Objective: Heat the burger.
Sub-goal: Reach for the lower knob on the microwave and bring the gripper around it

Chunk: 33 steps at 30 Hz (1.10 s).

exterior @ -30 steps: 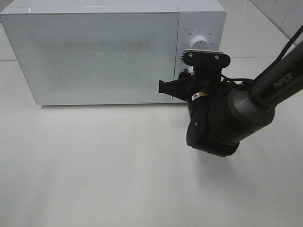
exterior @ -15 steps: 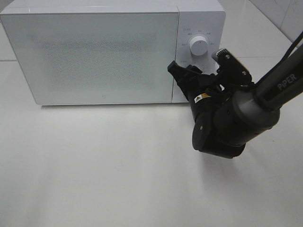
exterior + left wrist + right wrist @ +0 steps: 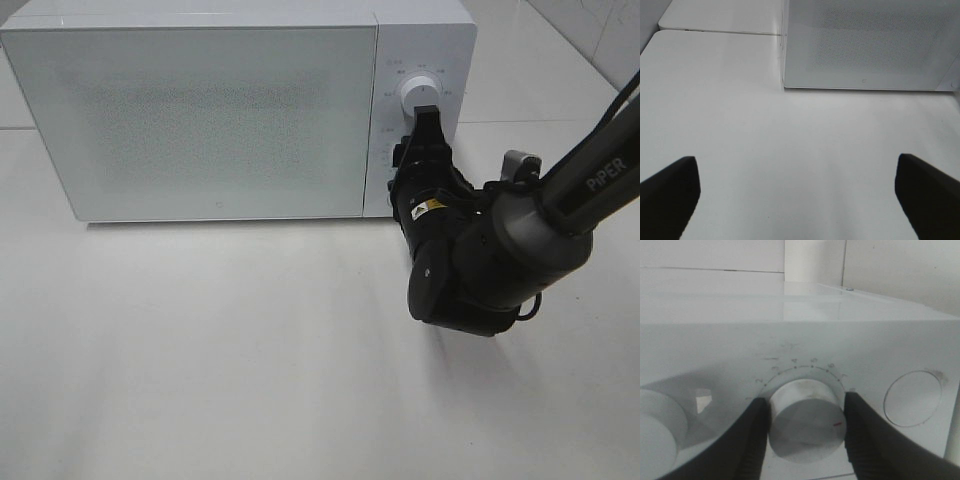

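The right gripper (image 3: 806, 400) pinches the lower dial (image 3: 807, 425) on the microwave (image 3: 440, 30), one finger against each side. The dial's axis runs straight out along the wrist, so a roll should turn it. The left gripper (image 3: 795, 162) hangs spread and empty over the table (image 3: 790, 130), well apart from the controls. The burger is out of sight, presumably behind the shut door (image 3: 200, 120).

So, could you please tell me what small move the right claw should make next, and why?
Probably a small wrist twist to turn the lower dial: the right claw is closed on its sides, the microwave door looks shut, and the left claw hangs open, well back.
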Each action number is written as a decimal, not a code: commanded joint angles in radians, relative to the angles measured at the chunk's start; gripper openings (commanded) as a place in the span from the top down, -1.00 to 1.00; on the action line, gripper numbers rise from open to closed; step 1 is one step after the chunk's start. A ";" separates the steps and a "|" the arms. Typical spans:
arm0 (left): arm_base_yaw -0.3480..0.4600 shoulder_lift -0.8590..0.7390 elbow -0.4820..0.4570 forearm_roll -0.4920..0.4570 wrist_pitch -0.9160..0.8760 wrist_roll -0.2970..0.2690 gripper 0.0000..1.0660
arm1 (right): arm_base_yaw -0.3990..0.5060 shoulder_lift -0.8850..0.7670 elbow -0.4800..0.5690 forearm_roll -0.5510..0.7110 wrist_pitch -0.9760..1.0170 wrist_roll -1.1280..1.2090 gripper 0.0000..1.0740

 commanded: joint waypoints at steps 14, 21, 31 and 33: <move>0.005 -0.021 0.000 -0.007 -0.012 -0.003 -0.84 | 0.014 -0.010 -0.040 -0.251 -0.071 0.447 0.99; 0.005 -0.021 0.000 -0.007 -0.012 -0.003 -0.84 | 0.014 -0.010 -0.040 -0.243 -0.071 0.440 0.98; 0.005 -0.021 0.000 -0.007 -0.012 -0.003 -0.84 | 0.014 -0.010 -0.040 -0.206 -0.070 0.420 0.91; 0.005 -0.021 0.000 -0.007 -0.012 -0.003 -0.84 | 0.014 -0.010 -0.040 -0.196 -0.070 0.410 0.91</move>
